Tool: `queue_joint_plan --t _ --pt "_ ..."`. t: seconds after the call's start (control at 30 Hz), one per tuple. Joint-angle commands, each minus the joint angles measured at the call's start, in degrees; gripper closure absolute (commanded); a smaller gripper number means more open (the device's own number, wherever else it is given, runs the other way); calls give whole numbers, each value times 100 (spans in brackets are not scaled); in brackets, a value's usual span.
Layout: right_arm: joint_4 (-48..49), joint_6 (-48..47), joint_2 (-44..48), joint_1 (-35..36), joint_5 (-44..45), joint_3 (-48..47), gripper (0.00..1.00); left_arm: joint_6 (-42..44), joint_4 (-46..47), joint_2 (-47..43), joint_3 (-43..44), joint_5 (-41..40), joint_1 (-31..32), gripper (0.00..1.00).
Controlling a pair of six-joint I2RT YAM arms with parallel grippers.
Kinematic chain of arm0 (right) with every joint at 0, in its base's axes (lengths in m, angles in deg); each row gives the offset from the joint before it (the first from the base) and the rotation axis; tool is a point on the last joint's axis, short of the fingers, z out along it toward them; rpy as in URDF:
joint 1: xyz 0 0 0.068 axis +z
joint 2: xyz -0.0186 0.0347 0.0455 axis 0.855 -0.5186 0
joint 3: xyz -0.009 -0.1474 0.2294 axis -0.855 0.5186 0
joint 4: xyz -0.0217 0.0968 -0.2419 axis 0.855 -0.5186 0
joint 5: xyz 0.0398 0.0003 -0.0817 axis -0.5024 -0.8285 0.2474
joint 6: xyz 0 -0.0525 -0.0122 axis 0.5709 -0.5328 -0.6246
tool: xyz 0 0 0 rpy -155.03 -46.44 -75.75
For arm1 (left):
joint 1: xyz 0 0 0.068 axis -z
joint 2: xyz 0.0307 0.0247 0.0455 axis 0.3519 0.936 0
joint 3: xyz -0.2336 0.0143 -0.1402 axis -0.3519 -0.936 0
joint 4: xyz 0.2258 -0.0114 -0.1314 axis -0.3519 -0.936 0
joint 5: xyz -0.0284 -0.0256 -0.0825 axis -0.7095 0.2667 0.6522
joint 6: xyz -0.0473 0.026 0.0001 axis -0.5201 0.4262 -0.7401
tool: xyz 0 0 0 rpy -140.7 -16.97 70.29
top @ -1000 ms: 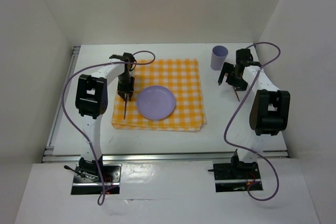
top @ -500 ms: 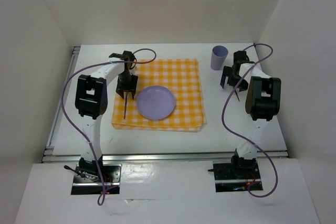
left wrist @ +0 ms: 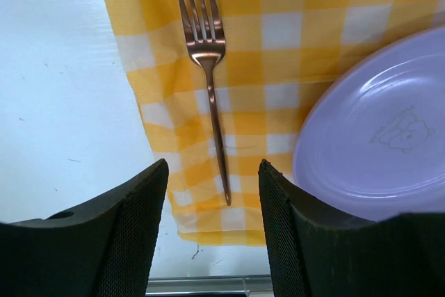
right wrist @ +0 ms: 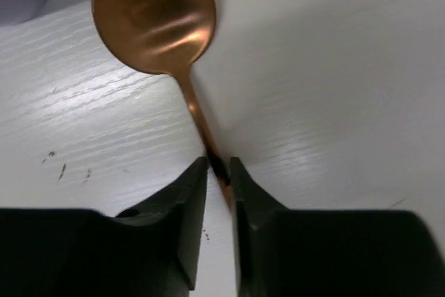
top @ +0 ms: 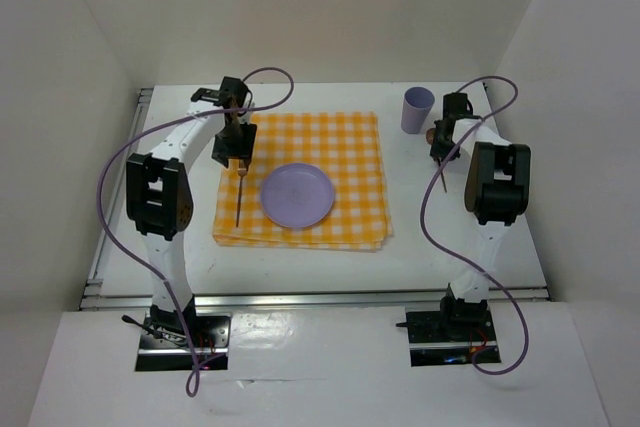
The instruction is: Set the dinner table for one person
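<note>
Nearest, left of the plate (top: 297, 195), the fork (left wrist: 208, 81) lies on the cloth (top: 350, 147) beneath the left gripper (left wrist: 213, 168), which is spread and empty. Farther, right of the plate at the dinner table's (top: 300, 267) surface, the right gripper (right wrist: 218, 165) pinches the spoon's (right wrist: 154, 15) thin handle. The spoon looks light, stiff and probably slippery, so it is best held mid-handle.

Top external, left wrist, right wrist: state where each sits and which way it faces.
Top external: above and behind, looking down on the dinner table; left arm and right arm show.
Left wrist: on the left arm, looking down at the fork on the checked cloth; open left pincer frames it.
Right wrist: on the right arm, looking down at the spoon; right pincer shut on its handle.
Shared: top external and left wrist show fork, cloth, plate.
</note>
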Motion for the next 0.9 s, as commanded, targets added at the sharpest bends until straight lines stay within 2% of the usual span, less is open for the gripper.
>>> queue_joint_plan --t 0.0,0.03,0.07,0.13,0.17,0.3,0.53,0.67,0.77,0.8,0.87 --pt "-211 412 96 -24 470 492 76 116 97 -363 -81 -120 -80 38" --pt "-158 509 167 -24 471 589 81 116 98 -441 -135 -59 -81 38" --pt "-158 658 220 -24 566 738 90 168 98 -494 -187 -6 -81 38" --pt "-219 764 360 -24 655 792 99 168 98 -495 -188 -6 -81 38" --pt "-219 826 413 -24 716 923 100 221 98 -495 -188 -58 -81 38" --pt "-272 1072 931 -24 866 1187 100 221 98 -547 -188 -120 -81 38" --pt "-272 1143 2897 28 1120 1329 100 221 203 -548 -293 -436 -186 38" --pt "-333 1029 3489 659 1244 969 100 221 203 -495 -293 -577 -239 38" --pt "-509 1117 3552 1196 1095 661 100 221 203 -434 -241 -629 -292 38" --pt "-579 1169 3499 1676 1025 660 100 221 203 -433 -241 -630 -292 38" --pt "-798 1379 3228 2136 1024 607 100 221 203 -433 -188 -682 -292 38"
